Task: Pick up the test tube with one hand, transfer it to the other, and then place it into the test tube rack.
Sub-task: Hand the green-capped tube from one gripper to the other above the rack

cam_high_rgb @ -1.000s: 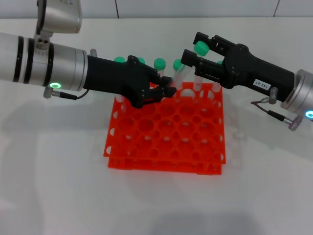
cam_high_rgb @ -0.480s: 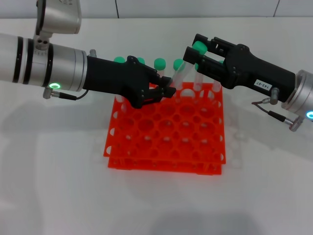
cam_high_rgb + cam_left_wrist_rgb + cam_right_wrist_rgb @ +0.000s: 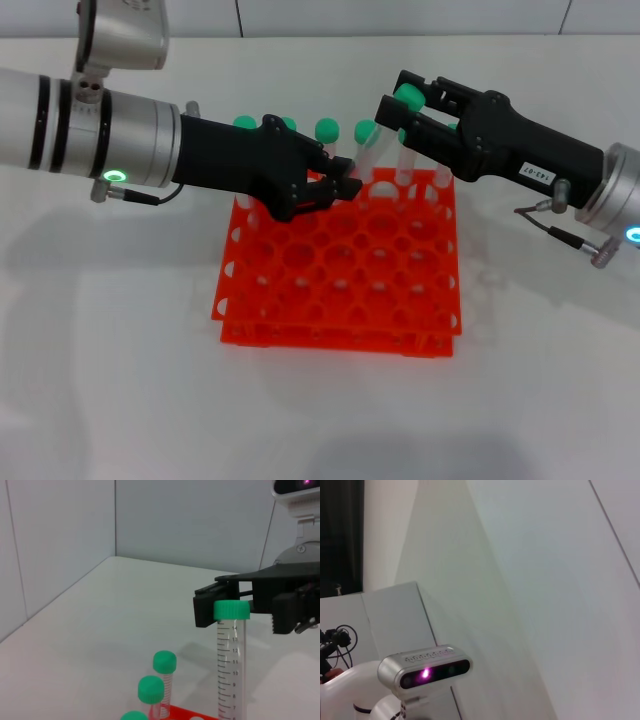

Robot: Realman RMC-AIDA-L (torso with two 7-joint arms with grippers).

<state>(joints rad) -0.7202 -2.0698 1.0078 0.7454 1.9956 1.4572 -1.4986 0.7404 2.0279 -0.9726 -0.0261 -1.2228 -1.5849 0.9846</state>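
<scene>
Above rear edge of orange test tube rack (image 3: 340, 265), mid-handover. Left gripper (image 3: 340, 187), black, on thick silver arm w/ green ring, reaching in from left, fingers closed on lower body of test tube (image 3: 366, 150). Tube held nearly upright, leaning slightly, green cap up, clear of rack holes. Probably held low on purpose, leaving cap end free for other arm to take.

Right gripper (image 3: 398, 112), black w/ small white label, coming in from right at cap height. Fingers (image 3: 410, 82) spread apart, one either side of tube's green cap; in left wrist view, cap (image 3: 231, 610) sits just in front of dark fingers, w/ no clear squeeze visible. Judged not yet gripping: contact w/ cap can't be confirmed.

Other green-capped tubes (image 3: 327, 130) standing in rack's back row, right behind held tube, so approach is tight. Rack resting on white desk (image 3: 120, 380), most holes unfilled.

Right wrist view facing up and away: wall and a camera head only, no fingers, no tube.
</scene>
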